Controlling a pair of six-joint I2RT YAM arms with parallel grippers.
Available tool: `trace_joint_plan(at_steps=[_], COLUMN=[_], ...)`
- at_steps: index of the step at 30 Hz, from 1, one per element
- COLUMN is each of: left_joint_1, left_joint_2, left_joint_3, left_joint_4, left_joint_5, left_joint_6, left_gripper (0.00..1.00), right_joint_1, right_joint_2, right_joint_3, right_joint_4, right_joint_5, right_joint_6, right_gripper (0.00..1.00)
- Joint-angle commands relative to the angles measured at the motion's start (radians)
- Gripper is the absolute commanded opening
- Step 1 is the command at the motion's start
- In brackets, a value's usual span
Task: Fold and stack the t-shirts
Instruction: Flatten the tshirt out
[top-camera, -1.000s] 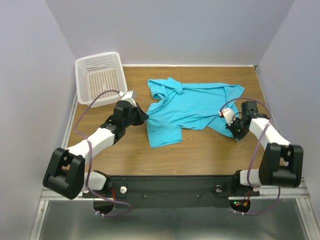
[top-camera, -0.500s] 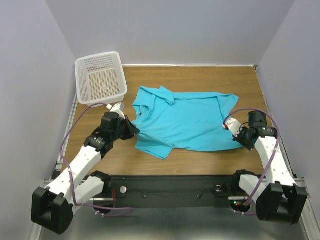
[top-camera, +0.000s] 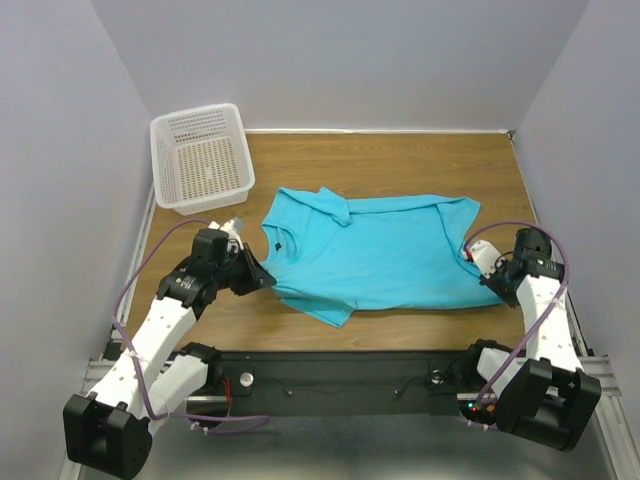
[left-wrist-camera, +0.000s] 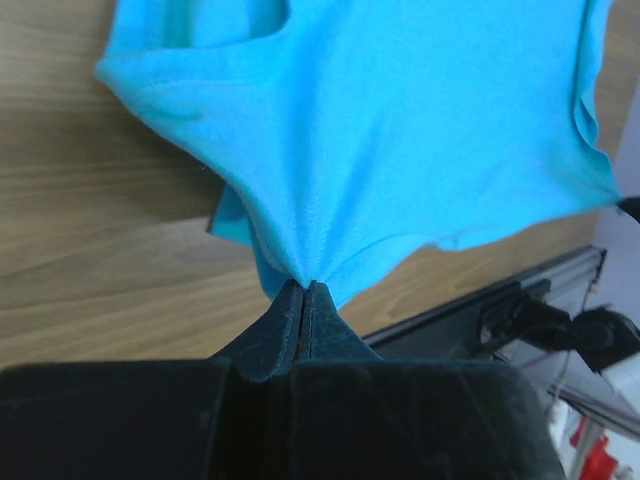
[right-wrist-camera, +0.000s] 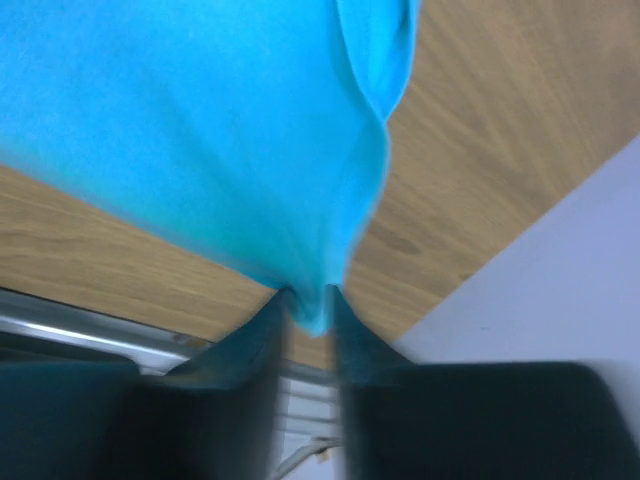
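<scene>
Basket (top-camera: 200, 160) of white mesh stands at the far left corner of the wooden tabletop (top-camera: 400, 160), well apart from the work. Next along, the left pincer (left-wrist-camera: 304, 288) is clamped tight on a pinch of cloth at the near left edge of the turquoise t-shirt (top-camera: 370, 250), and the fabric fans out from its tips. The shirt lies spread across the middle of the tabletop, collar toward the left, with a flap turned over by the neck. At the right, the right pincer (right-wrist-camera: 305, 300) has its tips closed on a thin fold of the shirt's right edge, though that view is blurred. Both holds look slight. A hard pull apart could tug the cloth free on one side and leave the shirt bunched rather than flat.
</scene>
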Motion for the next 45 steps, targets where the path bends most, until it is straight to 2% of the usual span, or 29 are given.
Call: trace_joint_plan(at_steps=[1,2,4,6,8,10,14,15,16,19,22,23,26,29,30,34,40,45], left_joint_1=[0.005,0.005,0.005,0.005,0.005,0.005,0.005,0.005,0.007,0.001,-0.018,-0.027,-0.068,-0.119,-0.133,-0.210,-0.299,-0.303], left_joint_2=[-0.006,-0.007,-0.015,-0.032,-0.038,-0.035,0.023,0.046,0.109,0.256,0.377,0.452,0.580,0.678,0.698,0.805,0.983,1.049], left_joint_3=[0.005,0.008,0.061,0.127,0.230,0.281,0.239,0.216,0.210,0.216,0.280,0.302,0.397,0.492,0.514,0.600,0.664,0.716], left_joint_4=[-0.044,-0.069,-0.110,-0.171,-0.198,-0.184,0.072,0.130,0.252,0.476,0.612,0.623,0.625,0.568,0.546,0.473,0.454,0.445], left_joint_5=[0.177,0.177,0.130,0.038,-0.045,-0.076,-0.047,-0.048,-0.037,-0.019,0.008,0.038,0.045,0.061,0.059,0.019,-0.008,-0.046], left_joint_6=[-0.003,0.012,0.037,0.078,0.112,0.132,0.192,0.187,0.189,0.199,0.282,0.389,0.588,0.762,0.891,1.190,1.429,1.470], left_gripper=[0.10,0.32,0.50,0.66,0.72,0.73,0.73,0.73,0.73,0.72,0.69,0.68,0.68,0.68,0.69,0.70,0.69,0.68], right_joint_1=[-0.008,-0.008,-0.007,-0.008,-0.008,-0.007,-0.007,-0.007,-0.008,-0.008,-0.007,-0.008,-0.008,-0.007,-0.007,-0.008,-0.008,-0.010], right_joint_2=[0.011,0.023,0.067,0.124,0.164,0.251,0.495,0.547,0.654,0.783,0.856,0.876,0.916,0.931,0.934,0.943,0.942,0.933], right_joint_3=[0.011,0.031,0.102,0.149,0.214,0.248,0.382,0.413,0.451,0.547,0.625,0.645,0.683,0.700,0.702,0.703,0.693,0.668], right_joint_4=[0.010,0.010,0.013,0.019,0.057,0.107,0.244,0.261,0.272,0.312,0.333,0.333,0.336,0.338,0.338,0.342,0.347,0.355], right_joint_5=[-0.110,-0.135,-0.207,-0.254,-0.325,-0.413,-0.518,-0.526,-0.541,-0.578,-0.598,-0.606,-0.632,-0.653,-0.655,-0.650,-0.673,-0.681], right_joint_6=[0.003,0.021,0.084,0.122,0.198,0.317,0.584,0.697,0.733,0.825,0.862,0.867,0.873,0.876,0.874,0.874,0.888,0.884], right_gripper=[0.43,0.56,0.65,0.68,0.68,0.68,0.66,0.65,0.63,0.63,0.63,0.63,0.63,0.63,0.63,0.63,0.64,0.64])
